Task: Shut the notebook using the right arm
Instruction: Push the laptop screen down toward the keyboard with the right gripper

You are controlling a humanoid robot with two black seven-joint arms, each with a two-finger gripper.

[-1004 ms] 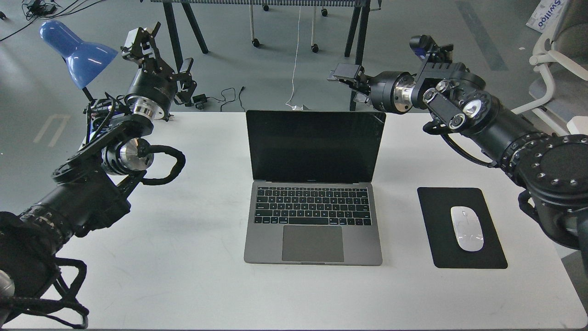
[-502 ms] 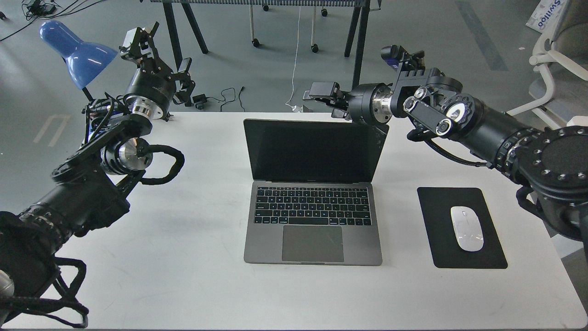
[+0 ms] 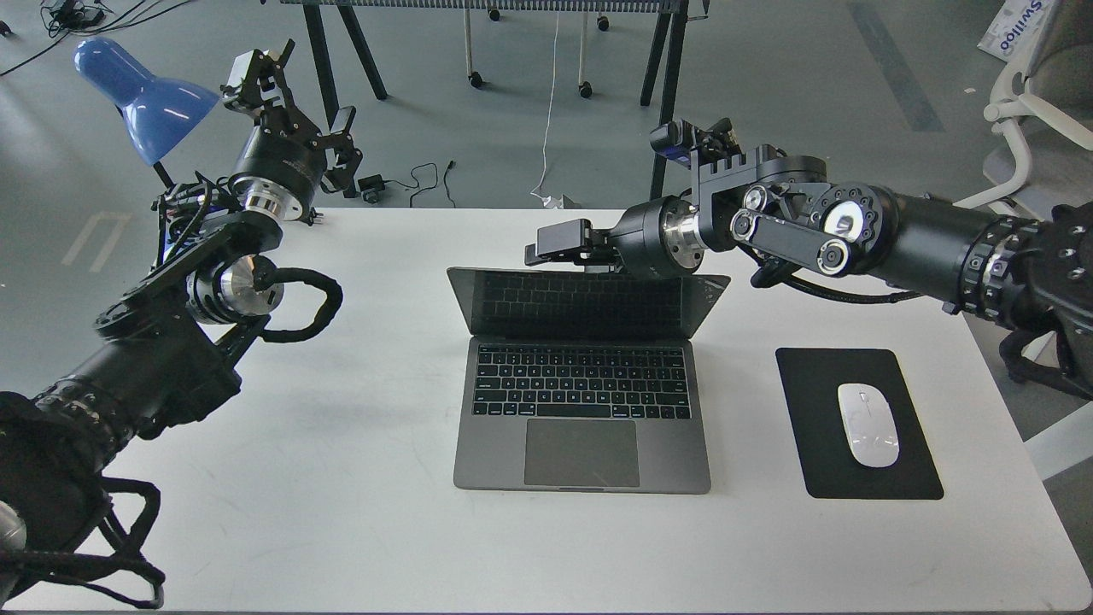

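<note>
The notebook (image 3: 581,410) is a space-grey laptop in the middle of the white table, keyboard and trackpad facing me. Its lid (image 3: 589,301) stands about upright, and the black screen mirrors the keys. My right arm (image 3: 820,226) reaches in from the right, with its gripper (image 3: 555,243) at the lid's top edge, just behind and above it. I cannot tell whether its fingers are apart. My left gripper (image 3: 295,107) is raised at the far left, away from the notebook, with its fingers spread and nothing between them.
A black mouse pad (image 3: 858,423) with a white mouse (image 3: 867,424) lies right of the notebook. A blue desk lamp (image 3: 145,94) stands at the far left corner. A white chair (image 3: 1037,111) is at the far right, table legs and cables behind the table (image 3: 341,512).
My right arm has swung left and down onto the lid's top edge. The lid has tipped forward from leaning back to about upright. The left arm has not moved.
</note>
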